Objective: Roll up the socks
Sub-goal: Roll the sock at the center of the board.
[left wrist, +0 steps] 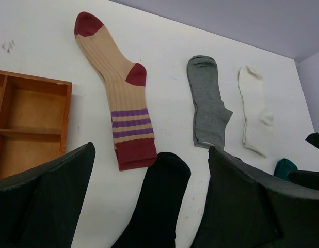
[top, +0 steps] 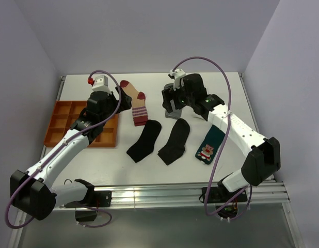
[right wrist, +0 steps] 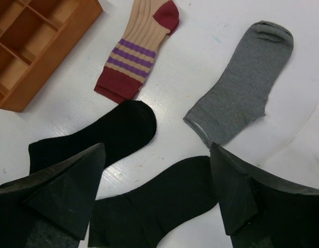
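black sock [top: 144, 140] and second black sock [top: 174, 140] flat side by side mid-table, teal christmas sock [top: 208, 144] just right of them. beige striped sock [top: 136, 106] behind, near orange tray [top: 61, 121]. grey sock [left wrist: 207, 103] and white sock [left wrist: 255, 106] farther right, apart. left gripper [left wrist: 150, 150] and right gripper [right wrist: 157, 150] both spread wide, nothing held.

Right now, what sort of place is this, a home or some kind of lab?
Probably a robot test bench, not a home: a white table with a metal rail, boxed by plain walls, socks laid flat beside an orange tray.
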Robot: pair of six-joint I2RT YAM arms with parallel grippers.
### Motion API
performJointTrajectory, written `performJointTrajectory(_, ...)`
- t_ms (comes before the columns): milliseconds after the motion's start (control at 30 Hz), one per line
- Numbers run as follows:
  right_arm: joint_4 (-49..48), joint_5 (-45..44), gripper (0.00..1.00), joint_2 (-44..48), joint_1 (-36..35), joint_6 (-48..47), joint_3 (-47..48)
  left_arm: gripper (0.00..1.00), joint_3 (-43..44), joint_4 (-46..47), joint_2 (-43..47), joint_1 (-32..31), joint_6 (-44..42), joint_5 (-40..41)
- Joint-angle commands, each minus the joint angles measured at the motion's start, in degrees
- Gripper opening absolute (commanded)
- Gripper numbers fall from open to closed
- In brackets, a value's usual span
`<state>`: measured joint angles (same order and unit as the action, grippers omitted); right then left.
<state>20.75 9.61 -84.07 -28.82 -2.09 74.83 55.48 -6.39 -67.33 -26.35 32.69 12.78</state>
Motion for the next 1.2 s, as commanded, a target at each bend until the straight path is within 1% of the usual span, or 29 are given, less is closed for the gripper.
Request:
performJointTrajectory(0,2.53,-0.99,0.87,-1.18,0.25,-0.46,3.04,0.97,0.77,2.53,1.41,-0.19,1.15,-0.74)
performJointTrajectory(100,4.20,-0.38,0.80,-3.20,-1.32,-0.55,3.48,0.96,1.12,2.18,2.02,-0.19,1.85,0.58)
performJointTrajectory(200,5.17,-2.74,0.74,-5.92,-6.59,-1.78,2.96,0.95,2.69,1.12,2.20,-0.19,2.47,2.07)
performJointTrajectory(233,5.44,-3.53,0.73,-6.71,-9.91,-2.21,3.13,0.94,3.13,0.08,2.29,-0.19,2.73,3.21)
performJointTrajectory(267,5.70,-4.24,0.71,-8.63,-11.51,-2.31,3.57,0.94,4.10,-0.54,2.29,-0.19,2.73,3.74)
performJointTrajectory(300,6.05,-4.16,0.68,-9.70,-12.92,-1.96,4.01,0.93,4.45,-1.16,2.38,-0.19,2.82,4.27)
performJointTrajectory(400,6.76,-3.89,0.63,-13.04,-17.14,-1.34,5.06,0.93,5.51,-2.66,2.99,-0.19,2.91,5.85)
performJointTrajectory(600,5.00,-5.65,0.55,-15.68,-25.04,-0.46,2.43,0.91,7.79,-6.17,3.00,0.16,3.70,8.57)
performJointTrajectory(667,5.09,-6.18,0.53,-17.08,-27.07,-0.46,2.17,0.90,8.23,-6.61,3.34,0.51,4.05,8.67)
performJointTrajectory(700,5.09,-6.35,0.51,-17.61,-28.73,-0.37,2.08,0.89,8.50,-7.22,3.52,1.20,4.23,8.41)
performJointTrajectory(900,4.47,-5.92,0.47,-22.00,-32.44,0.94,3.13,0.87,10.26,-8.46,4.93,5.51,4.75,5.86)
performJointTrajectory(1167,4.38,-7.76,0.45,-28.33,-37.01,1.56,6.82,0.86,12.02,-8.81,5.28,7.54,4.05,3.84)
